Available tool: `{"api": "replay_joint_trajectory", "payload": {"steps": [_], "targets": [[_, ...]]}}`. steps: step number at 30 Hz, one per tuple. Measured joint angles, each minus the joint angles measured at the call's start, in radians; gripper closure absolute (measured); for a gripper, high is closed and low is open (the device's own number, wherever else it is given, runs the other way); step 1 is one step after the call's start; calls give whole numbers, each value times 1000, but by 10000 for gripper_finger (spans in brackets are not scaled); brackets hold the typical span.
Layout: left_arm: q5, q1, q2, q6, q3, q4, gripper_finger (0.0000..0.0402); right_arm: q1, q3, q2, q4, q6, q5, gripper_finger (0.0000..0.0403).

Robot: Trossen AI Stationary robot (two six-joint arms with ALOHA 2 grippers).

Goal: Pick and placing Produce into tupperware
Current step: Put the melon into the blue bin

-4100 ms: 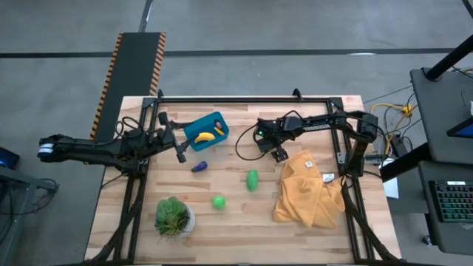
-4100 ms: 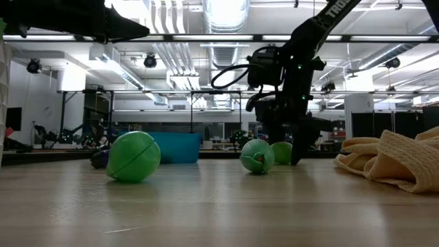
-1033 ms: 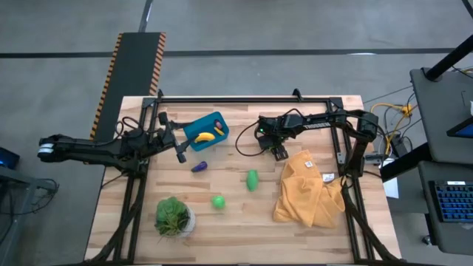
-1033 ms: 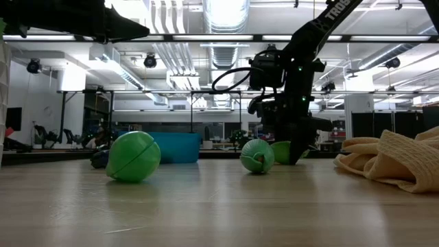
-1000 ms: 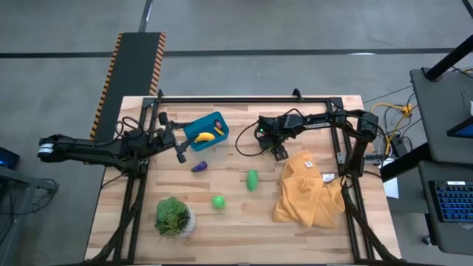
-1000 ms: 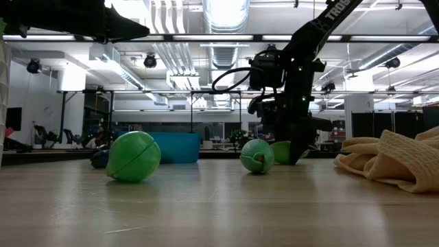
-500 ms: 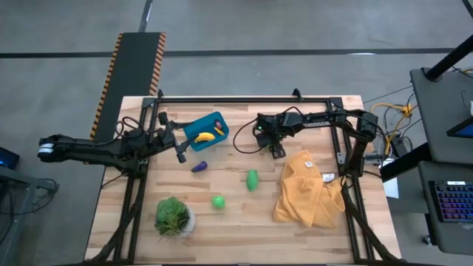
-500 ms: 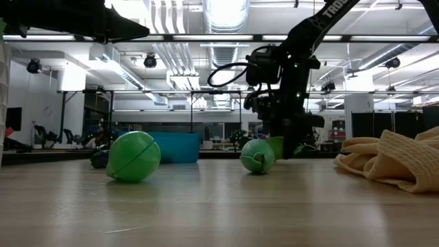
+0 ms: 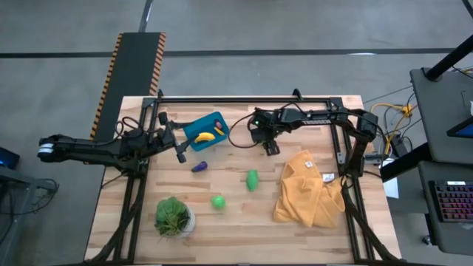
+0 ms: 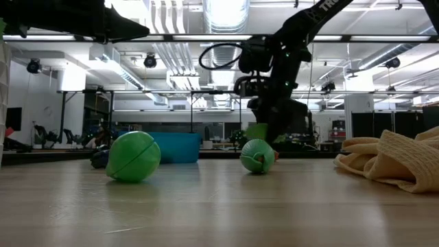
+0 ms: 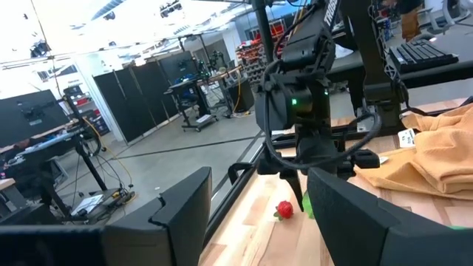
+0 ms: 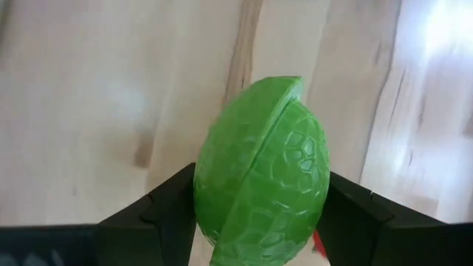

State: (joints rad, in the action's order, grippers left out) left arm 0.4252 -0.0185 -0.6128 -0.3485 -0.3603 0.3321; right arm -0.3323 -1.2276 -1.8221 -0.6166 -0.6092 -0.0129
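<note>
1. Produce is scattered over my counter (image 9: pixel 310 114); the tupperware (image 9: pixel 206 131), a teal tub, sits toward the far left part of the counter with a yellow banana (image 9: pixel 205 136) lying inside it.
2. My right claw (image 9: pixel 270 145) hangs above the middle of the far half of the counter, lifted clear of the wood; its fingers (image 12: pixel 170 214) are closed partway around a green segmented piece (image 12: pixel 262 174), which fills the gap between them in the right wrist view.
3. In the low view that same piece shows as a green patch under the right claw, above the counter surface.
4. My left claw (image 9: pixel 179 154) waits near the counter's left edge, just beside the tupperware's near corner; its two fingers (image 11: pixel 166 222) stand wide apart and I see nothing between them.
5. A purple eggplant (image 9: pixel 199 167) lies on the counter just nearer than the tub; an oval green piece (image 9: pixel 252 179) lies near the counter's middle; a round green piece (image 9: pixel 218 200) lies nearer the front edge.
6. A small red piece (image 11: pixel 284 210) lies on the wood below the right claw, seen from the left wrist.
7. A potted plant (image 9: pixel 174 216) stands by the near left corner; a mustard cloth (image 9: pixel 308 188) is bunched on the counter's right side.
</note>
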Motion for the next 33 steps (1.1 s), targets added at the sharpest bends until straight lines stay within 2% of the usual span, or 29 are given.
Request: {"api": "replay_joint_trajectory", "payload": {"steps": [14, 26, 33], "targets": [[0, 0, 0, 0, 0, 0, 192, 8, -122, -4, 148, 24, -179, 183], [0, 0, 8, 0, 0, 0, 192, 44, -209, -79, 324, -1, -208, 183], [0, 0, 8, 0, -1, 1, 192, 44, -345, -193, 349, 18, -255, 183]]}}
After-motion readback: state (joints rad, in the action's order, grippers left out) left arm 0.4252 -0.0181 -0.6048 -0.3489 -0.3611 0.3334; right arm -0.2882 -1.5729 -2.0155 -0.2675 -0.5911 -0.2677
